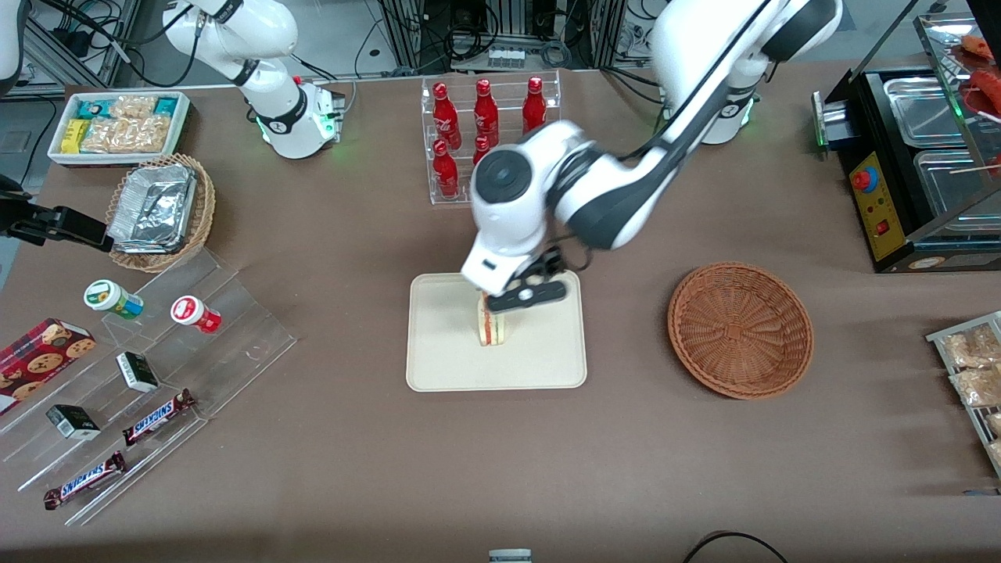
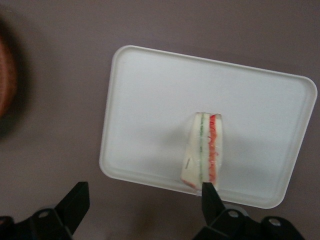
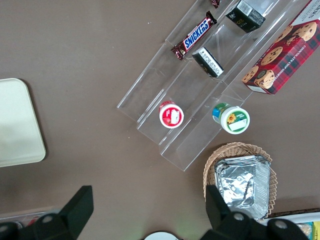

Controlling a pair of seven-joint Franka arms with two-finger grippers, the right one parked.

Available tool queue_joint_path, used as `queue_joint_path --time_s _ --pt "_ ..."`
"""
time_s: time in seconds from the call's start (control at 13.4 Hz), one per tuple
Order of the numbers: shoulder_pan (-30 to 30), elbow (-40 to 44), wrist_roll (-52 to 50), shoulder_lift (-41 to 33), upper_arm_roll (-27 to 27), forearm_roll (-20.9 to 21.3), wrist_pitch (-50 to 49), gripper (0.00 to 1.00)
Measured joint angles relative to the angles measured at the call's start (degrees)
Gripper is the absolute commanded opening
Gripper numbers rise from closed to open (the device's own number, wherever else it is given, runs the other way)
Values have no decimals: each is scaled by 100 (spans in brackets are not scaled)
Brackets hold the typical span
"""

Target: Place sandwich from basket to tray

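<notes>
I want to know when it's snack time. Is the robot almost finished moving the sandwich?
Almost! The sandwich already stands on its edge on the tray, and the basket has nothing in it. Right now the pincer is open and moving well above the sandwich, so it has let go. All that seems left is for the arm to pull away from the tray.

Our white left arm reaches down from its base, wrist bent, black two-finger pincer point(image 1: 500, 301) spread wide high above the flat cream-beige rectangular tray point(image 1: 438, 367), gripping nothing.
</notes>
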Motion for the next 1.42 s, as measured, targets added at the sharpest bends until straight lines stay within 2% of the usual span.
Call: queue_joint_path --time_s 0.22,0.37,0.52,1.05,1.12,1.27,1.42 --pt "676 -12 276 -893 14 -314 -636 99" --pt "1202 -21 899 -1370 24 -585 -1173 99" --pt "1660 -51 1549 -1689 35 -647 -1603 99" --pt "3214 -107 4086 -1974 123 -726 -2195 99" --pt "3271 -111 4412 -2012 351 -827 -2206 99" --pt "3208 -130 5186 -2157 1155 -1181 -2214 99" --pt "3162 -211 5982 -2403 1903 -1317 -2279 99"
